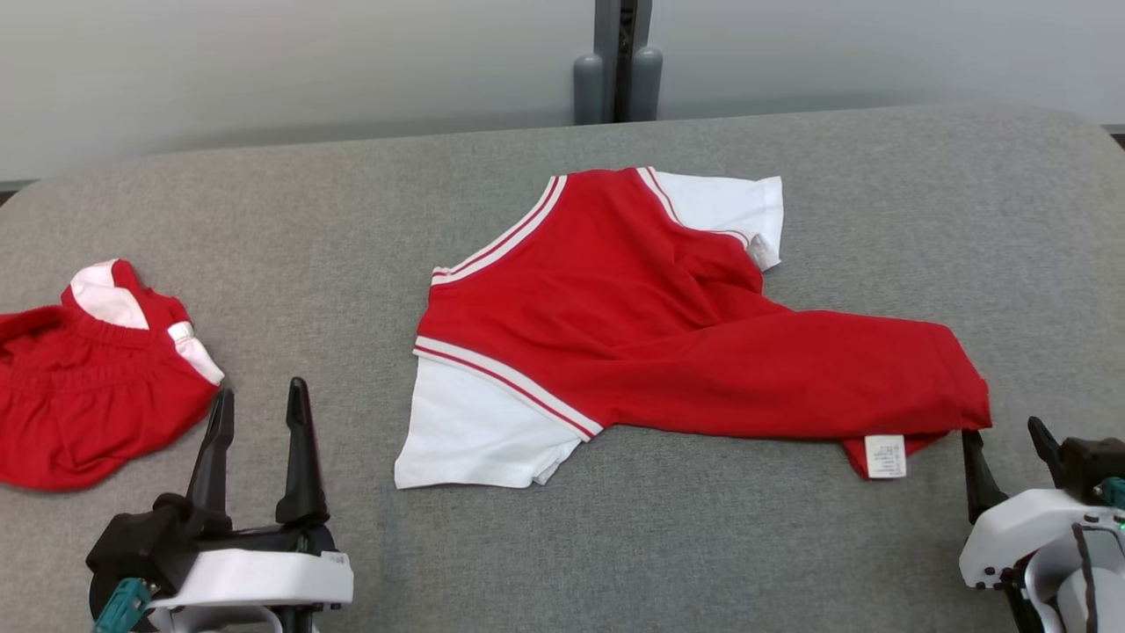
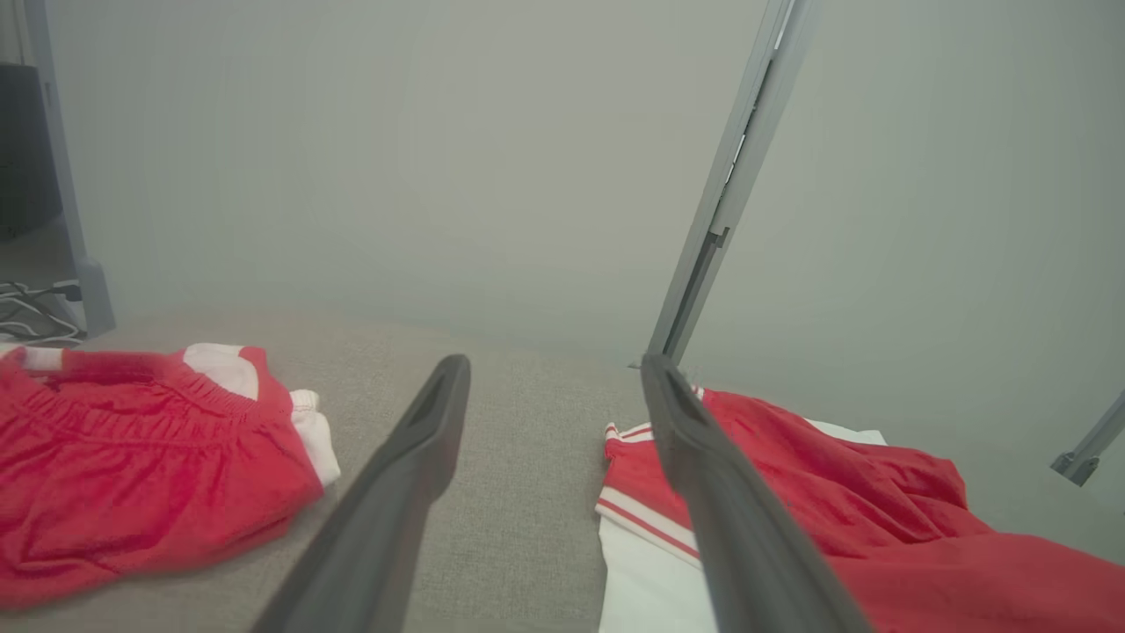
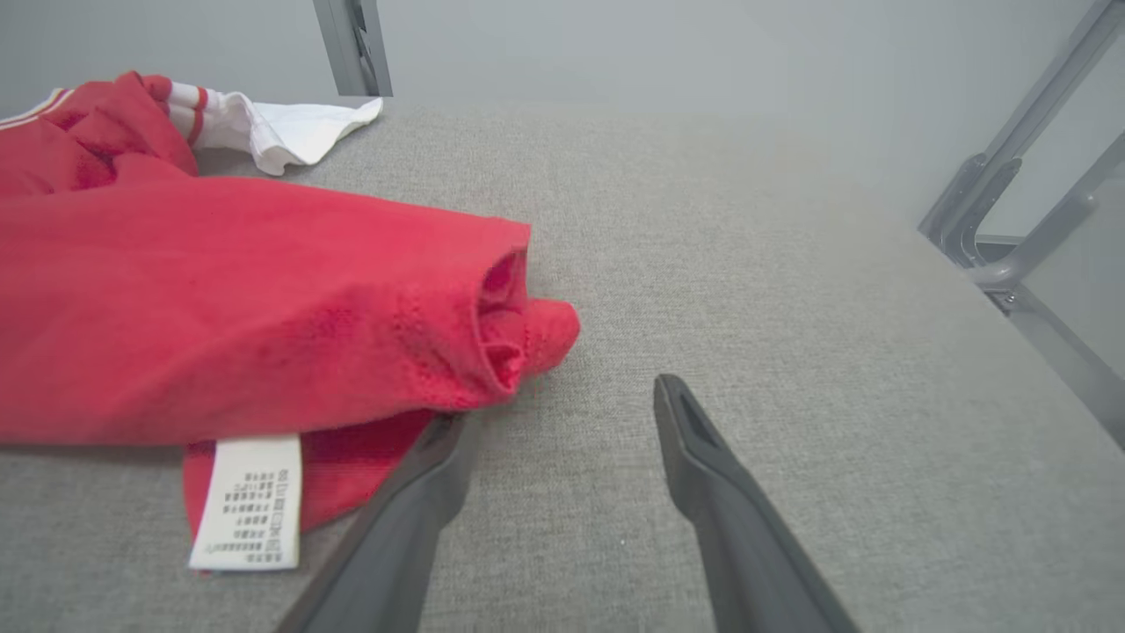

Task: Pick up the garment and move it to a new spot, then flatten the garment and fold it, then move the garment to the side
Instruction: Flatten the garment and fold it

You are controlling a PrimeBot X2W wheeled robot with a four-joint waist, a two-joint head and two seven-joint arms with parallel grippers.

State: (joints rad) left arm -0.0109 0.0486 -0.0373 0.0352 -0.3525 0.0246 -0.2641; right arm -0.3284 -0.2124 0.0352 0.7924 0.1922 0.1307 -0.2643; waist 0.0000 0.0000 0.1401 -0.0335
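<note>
My right gripper (image 1: 1002, 432) gapes empty beside the bunched hem of the red shirt (image 1: 633, 325) (left gripper (image 1: 261, 391) gapes too); grabbing one layer could drag it crooked.

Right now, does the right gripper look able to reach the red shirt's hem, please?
Probably yes: the right gripper stands open beside the hem of the red shirt, near its care label, with nothing between them on the grey table.
</note>
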